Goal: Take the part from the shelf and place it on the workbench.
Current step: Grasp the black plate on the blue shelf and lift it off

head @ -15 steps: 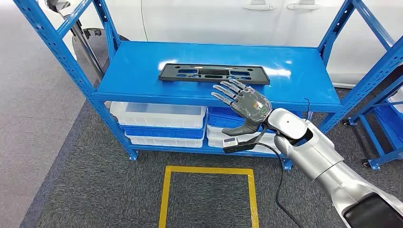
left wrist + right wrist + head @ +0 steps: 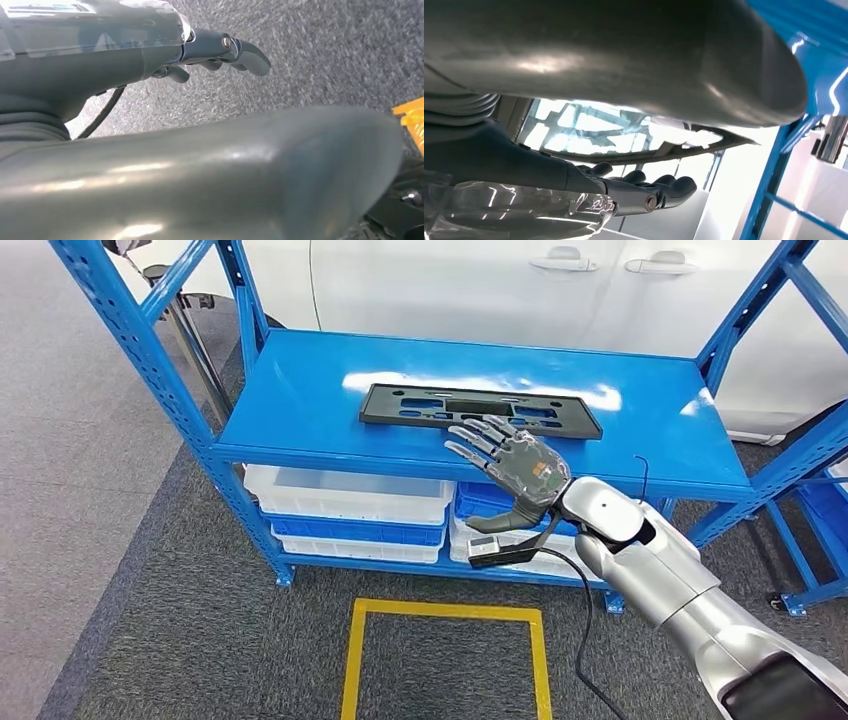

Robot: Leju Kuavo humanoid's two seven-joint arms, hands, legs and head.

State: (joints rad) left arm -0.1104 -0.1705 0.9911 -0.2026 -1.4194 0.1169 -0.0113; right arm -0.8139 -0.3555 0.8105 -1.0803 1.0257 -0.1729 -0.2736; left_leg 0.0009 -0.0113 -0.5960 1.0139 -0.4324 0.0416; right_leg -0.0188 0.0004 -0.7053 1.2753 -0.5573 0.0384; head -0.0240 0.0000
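- The right robot hand [image 2: 512, 466] hovers empty with fingers spread, just at the near edge of the black part [image 2: 480, 409].
- The part lies flat on the blue shelf [image 2: 290, 390].
- The left robot hand [image 2: 220, 50] hangs over grey carpet, fingers open, holding nothing.

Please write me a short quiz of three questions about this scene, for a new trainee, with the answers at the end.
1. True or false: the right hand already holds the black part.
2. Where does the black part lie? A) on the top board of the blue shelf B) in a white bin C) on the floor
3. Fill in: on the grey floor before the shelf there is a square outline of ______ tape.

Key
1. False: its fingers are spread at the part's near edge, gripping nothing.
2. A
3. yellow
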